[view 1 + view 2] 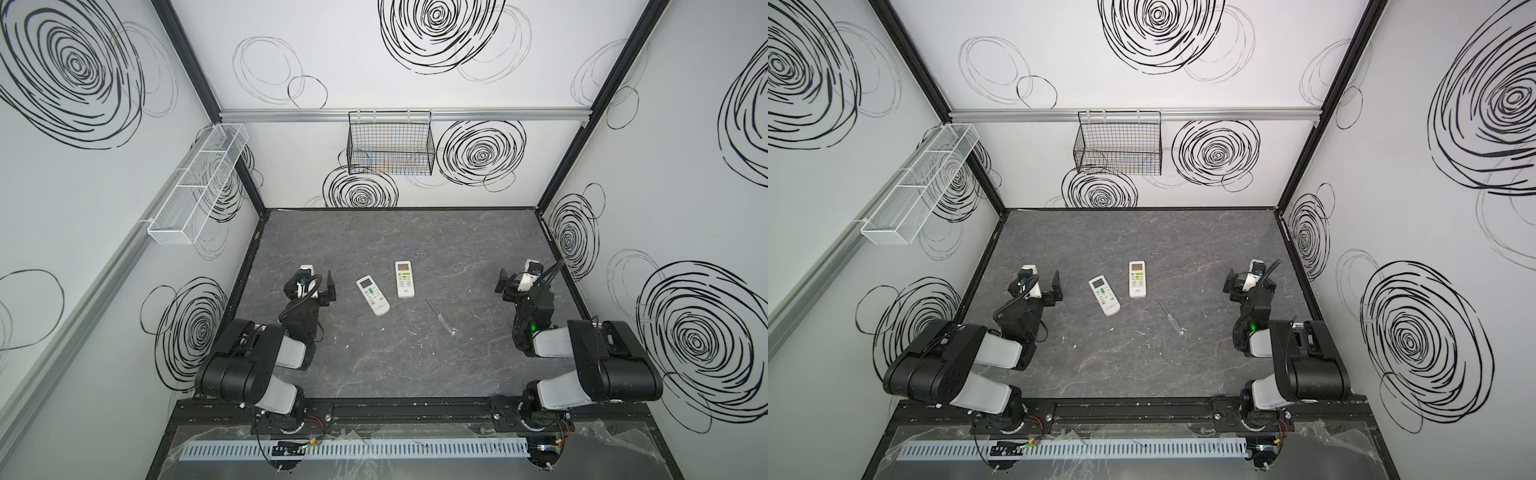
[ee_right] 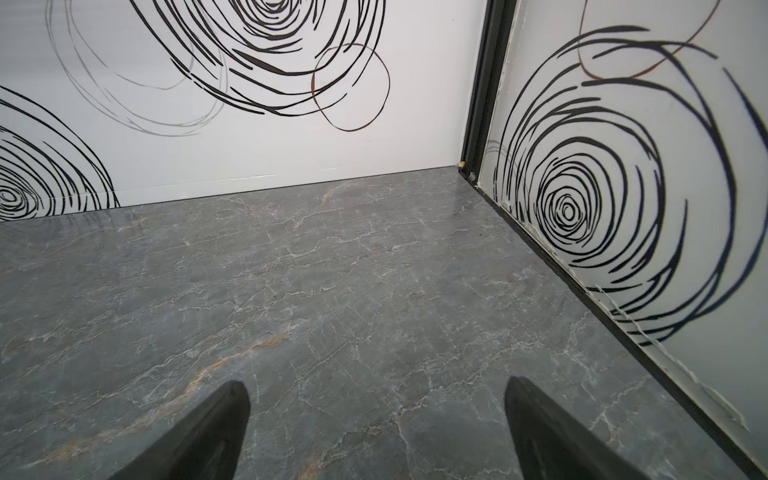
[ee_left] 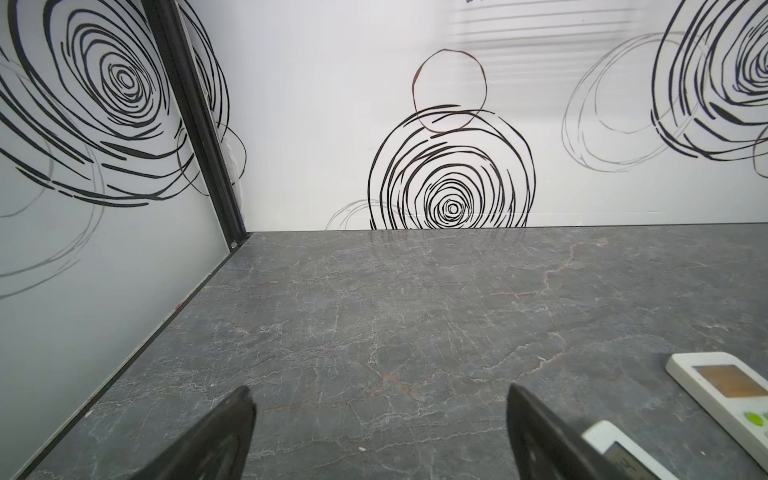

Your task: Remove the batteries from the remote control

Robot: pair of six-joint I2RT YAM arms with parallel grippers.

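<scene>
Left gripper (image 3: pixel 378 392) and right gripper (image 2: pixel 376 388) are both released, jaws wide, holding nothing. Two face-up remotes (image 1: pixel 372 295) (image 1: pixel 404 279) lie between them, nearer the left gripper; batteries are hidden, so their place cannot be told.

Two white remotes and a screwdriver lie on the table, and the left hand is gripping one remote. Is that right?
Not quite: the left hand is open and empty, as the left wrist view shows. The rest holds: two white remotes and a screwdriver lie on the table.
</scene>
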